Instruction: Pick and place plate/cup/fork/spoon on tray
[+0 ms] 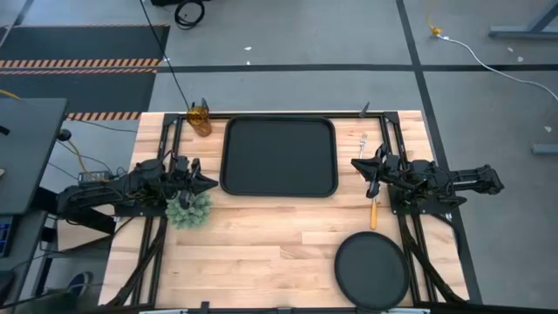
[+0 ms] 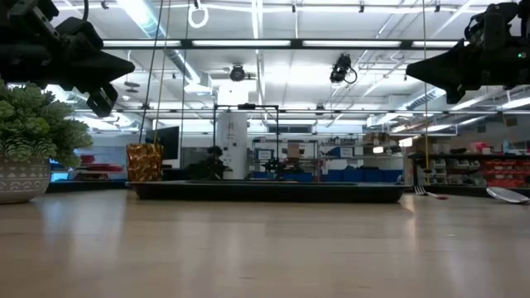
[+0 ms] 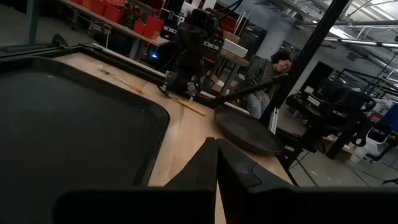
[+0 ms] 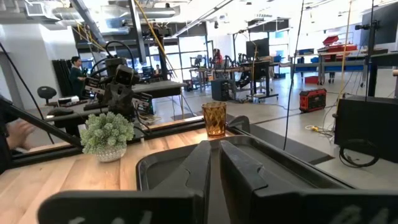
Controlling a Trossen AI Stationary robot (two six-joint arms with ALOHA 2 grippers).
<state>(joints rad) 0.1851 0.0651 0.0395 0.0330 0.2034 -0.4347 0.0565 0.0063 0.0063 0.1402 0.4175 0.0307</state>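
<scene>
Orange fork (image 1: 373,209) handle under right arm

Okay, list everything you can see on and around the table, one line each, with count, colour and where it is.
tray: one, black, far middle of the table, nothing on it
plate: one, black, near right corner
cup: one, amber, far left, beside the tray
fork: one, orange handle, right of the tray, partly under the right arm
spoon: one, orange handle, between the fork and the plate, partly under the right arm
plant: one, green clump, left side
person: one, seated beyond the table
left tool: dark, shut, at the tray's left edge
right tool: dark, shut, at the tray's right edge
</scene>
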